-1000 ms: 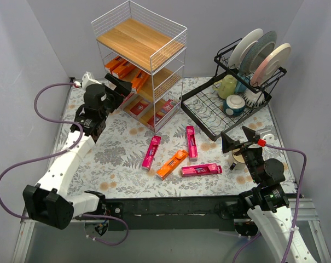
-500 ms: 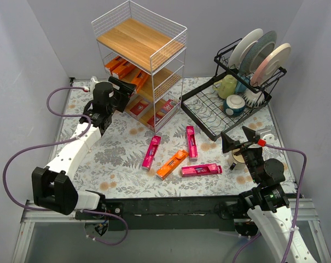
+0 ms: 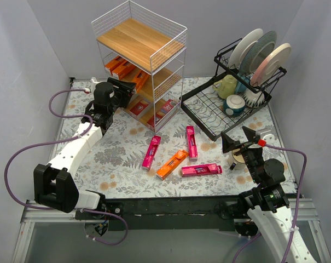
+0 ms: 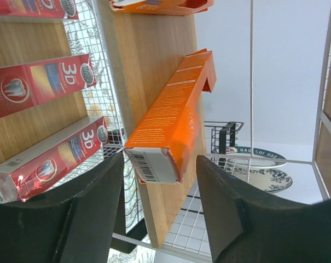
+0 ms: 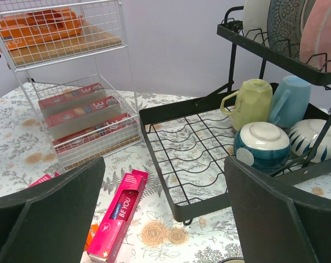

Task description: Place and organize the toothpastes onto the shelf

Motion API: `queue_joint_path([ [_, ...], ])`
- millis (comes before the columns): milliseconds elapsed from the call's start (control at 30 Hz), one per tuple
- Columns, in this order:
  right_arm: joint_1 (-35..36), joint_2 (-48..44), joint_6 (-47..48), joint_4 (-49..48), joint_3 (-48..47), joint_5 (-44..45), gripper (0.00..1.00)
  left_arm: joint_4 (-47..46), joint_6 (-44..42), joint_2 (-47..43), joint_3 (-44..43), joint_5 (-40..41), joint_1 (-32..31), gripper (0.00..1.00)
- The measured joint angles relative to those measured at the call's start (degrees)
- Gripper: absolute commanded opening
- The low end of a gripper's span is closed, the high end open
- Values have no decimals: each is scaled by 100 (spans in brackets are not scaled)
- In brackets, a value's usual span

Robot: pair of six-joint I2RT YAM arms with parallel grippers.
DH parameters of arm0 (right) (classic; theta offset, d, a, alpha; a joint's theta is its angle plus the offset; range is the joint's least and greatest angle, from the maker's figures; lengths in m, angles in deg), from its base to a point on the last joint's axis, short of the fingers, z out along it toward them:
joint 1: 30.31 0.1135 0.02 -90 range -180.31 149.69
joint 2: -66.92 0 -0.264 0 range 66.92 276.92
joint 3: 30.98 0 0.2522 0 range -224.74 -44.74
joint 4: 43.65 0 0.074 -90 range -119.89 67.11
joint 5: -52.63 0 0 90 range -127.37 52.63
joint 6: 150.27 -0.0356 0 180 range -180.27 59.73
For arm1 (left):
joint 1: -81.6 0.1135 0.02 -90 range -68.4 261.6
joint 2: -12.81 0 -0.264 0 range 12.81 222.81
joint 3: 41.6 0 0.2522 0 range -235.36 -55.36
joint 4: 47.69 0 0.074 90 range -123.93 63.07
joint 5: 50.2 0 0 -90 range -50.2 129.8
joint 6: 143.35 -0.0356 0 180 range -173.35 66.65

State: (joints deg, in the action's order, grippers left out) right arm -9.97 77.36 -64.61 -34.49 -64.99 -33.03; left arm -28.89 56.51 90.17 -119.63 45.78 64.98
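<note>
The shelf [image 3: 140, 41] stands at the back left, with orange toothpastes on its middle board and dark red "3D" toothpastes [image 4: 42, 82] on the bottom one. My left gripper [image 3: 124, 87] is at the shelf's left side. In the left wrist view the left gripper [image 4: 160, 164] is open, its fingers either side of the near end of an orange box [image 4: 170, 120] that lies on the middle board, with a gap on the right. On the table lie pink boxes [image 3: 151, 152], [image 3: 191, 142], [image 3: 201, 170] and an orange box [image 3: 172, 164]. My right gripper [image 3: 239, 139] hangs open and empty.
A black dish rack [image 3: 209, 118] with plates, mugs and bowls stands at the back right, its front rim [image 5: 170, 203] just ahead of the right gripper [image 5: 164, 164]. A pink box [image 5: 118, 213] lies left of that rim. A cup [image 3: 239, 159] sits under the right wrist.
The left wrist has shifted right, closer to the shelf's side, and its jaws have narrowed. The right arm and the boxes on the table have not moved.
</note>
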Motion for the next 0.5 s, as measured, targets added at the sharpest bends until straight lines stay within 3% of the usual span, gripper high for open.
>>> queue_joint_path([
  [233, 0, 0, 0, 0, 0, 0, 99, -79, 160, 0, 103, 52, 0, 35],
  [500, 0, -13, 0, 0, 0, 0, 99, -79, 179, -11, 103, 291, 15, 30],
])
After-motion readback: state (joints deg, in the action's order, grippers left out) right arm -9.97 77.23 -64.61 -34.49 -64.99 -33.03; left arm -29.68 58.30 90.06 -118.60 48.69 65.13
